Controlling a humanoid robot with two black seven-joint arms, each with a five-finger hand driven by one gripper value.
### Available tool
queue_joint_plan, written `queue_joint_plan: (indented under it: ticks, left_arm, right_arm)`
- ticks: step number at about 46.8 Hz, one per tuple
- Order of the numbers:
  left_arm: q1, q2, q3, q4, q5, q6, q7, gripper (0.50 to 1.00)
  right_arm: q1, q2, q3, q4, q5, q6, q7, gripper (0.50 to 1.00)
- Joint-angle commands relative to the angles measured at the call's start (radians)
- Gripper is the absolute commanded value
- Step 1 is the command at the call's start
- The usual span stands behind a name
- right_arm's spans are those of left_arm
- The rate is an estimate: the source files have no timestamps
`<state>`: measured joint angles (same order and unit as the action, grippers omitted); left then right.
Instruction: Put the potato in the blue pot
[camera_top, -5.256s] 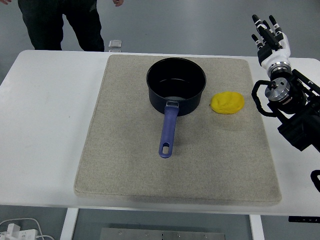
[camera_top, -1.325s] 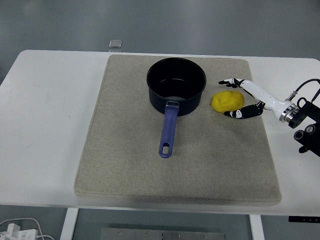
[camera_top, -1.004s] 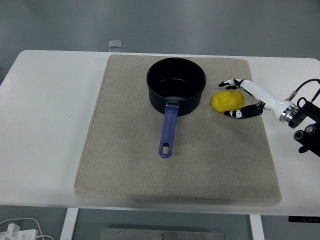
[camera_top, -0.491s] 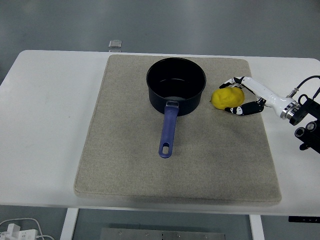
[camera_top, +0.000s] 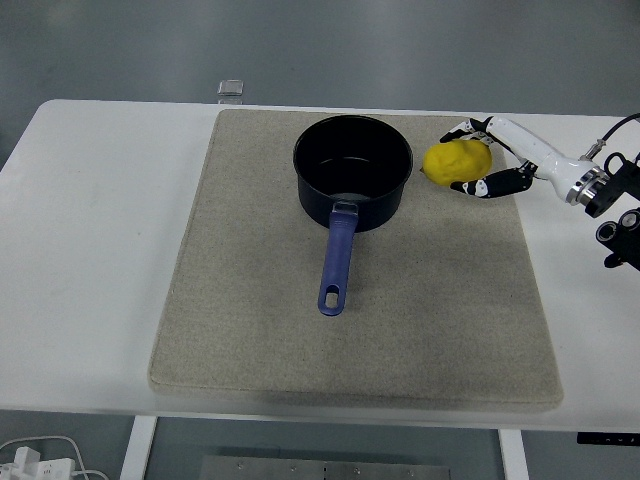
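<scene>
The yellow potato (camera_top: 455, 162) is held in my right hand (camera_top: 478, 158), lifted off the beige mat (camera_top: 350, 330), just right of the pot. The hand's fingers (camera_top: 490, 185) curl around it from the right side. The blue pot (camera_top: 352, 170) stands empty on the mat's far middle, its blue handle (camera_top: 335, 265) pointing toward the near edge. The left arm is out of view.
The white table (camera_top: 90, 250) carries the mat. A small grey object (camera_top: 231, 89) sits at the table's far edge. My right arm's black forearm (camera_top: 615, 200) hangs over the table's right side.
My right hand closed on the potato and lifted it up and away from the mat, toward the far side. Earlier a person stood at the top left and has since left.
</scene>
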<state>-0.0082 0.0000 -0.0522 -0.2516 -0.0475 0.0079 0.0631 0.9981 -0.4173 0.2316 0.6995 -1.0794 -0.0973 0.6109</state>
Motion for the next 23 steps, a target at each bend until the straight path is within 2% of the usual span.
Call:
queue_joint_plan:
  ticks: [1, 10, 23]
  left_arm:
    - [-0.001, 0.0, 0.0, -0.002, 0.001, 0.0, 0.0, 0.994]
    - [-0.001, 0.0, 0.0, -0.002, 0.001, 0.0, 0.0, 0.992]
    - [-0.001, 0.0, -0.002, -0.008, 0.0, 0.0, 0.0, 0.992]
  right_arm:
    - [0.039, 0.008, -0.003, 0.0, 0.0, 0.01, 0.0, 0.5]
    - [0.106, 0.025, -0.058, -0.006, 0.009, 0.011, 0.0, 0.5]
    - [0.149, 0.164, -0.067, -0.1, 0.058, 0.015, 0.0, 0.5]
